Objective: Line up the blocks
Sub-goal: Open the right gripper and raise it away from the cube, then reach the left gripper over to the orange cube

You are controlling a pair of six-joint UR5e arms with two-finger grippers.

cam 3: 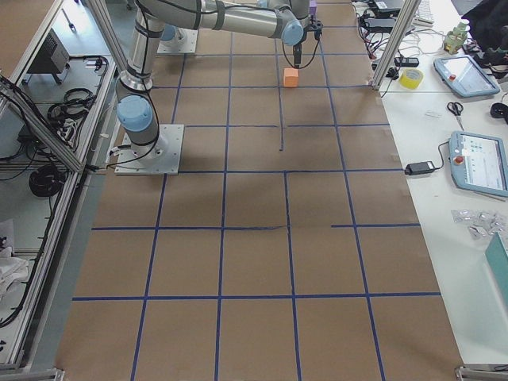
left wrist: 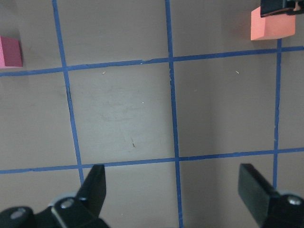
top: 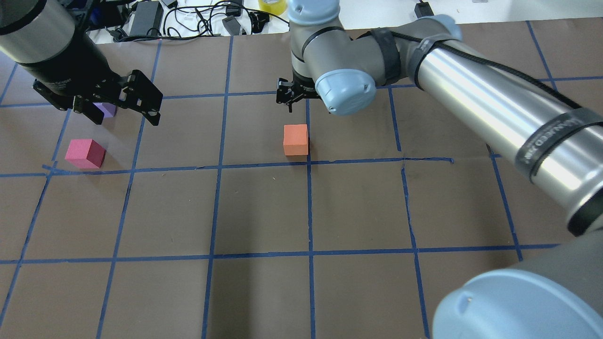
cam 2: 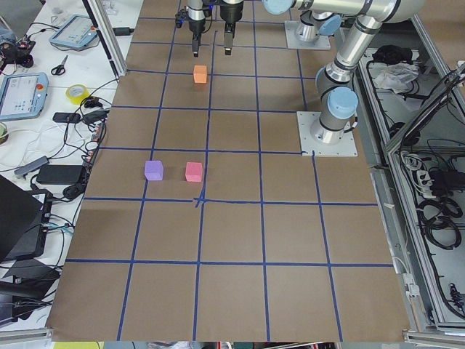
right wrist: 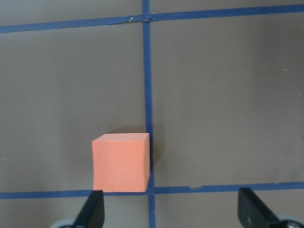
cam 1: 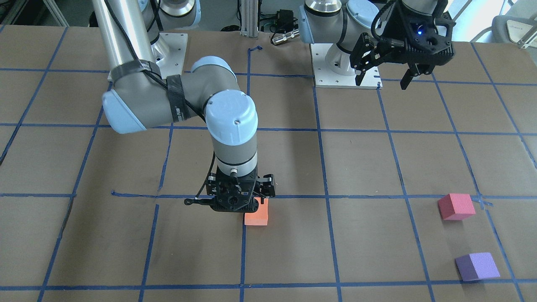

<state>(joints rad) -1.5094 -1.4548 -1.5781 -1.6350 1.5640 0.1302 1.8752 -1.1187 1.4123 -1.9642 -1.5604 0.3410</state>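
The orange block (cam 1: pixel 256 216) sits on the table at a crossing of blue tape lines, and also shows in the overhead view (top: pixel 296 140) and the right wrist view (right wrist: pixel 121 161). My right gripper (cam 1: pixel 246 206) hangs open just above it and holds nothing; in the right wrist view (right wrist: pixel 171 202) the block lies near one finger. The pink-red block (top: pixel 85 153) and the purple block (cam 1: pixel 477 266) lie far to my left. My left gripper (top: pixel 125 117) is open and empty, raised high, and partly hides the purple block (top: pixel 107 109) in the overhead view.
The brown table (top: pixel 264 207) carries a grid of blue tape lines. Cables, power bricks and a tape roll (top: pixel 271 5) lie beyond its far edge. The arm base plates (cam 1: pixel 346 77) stand at the robot's side of the table.
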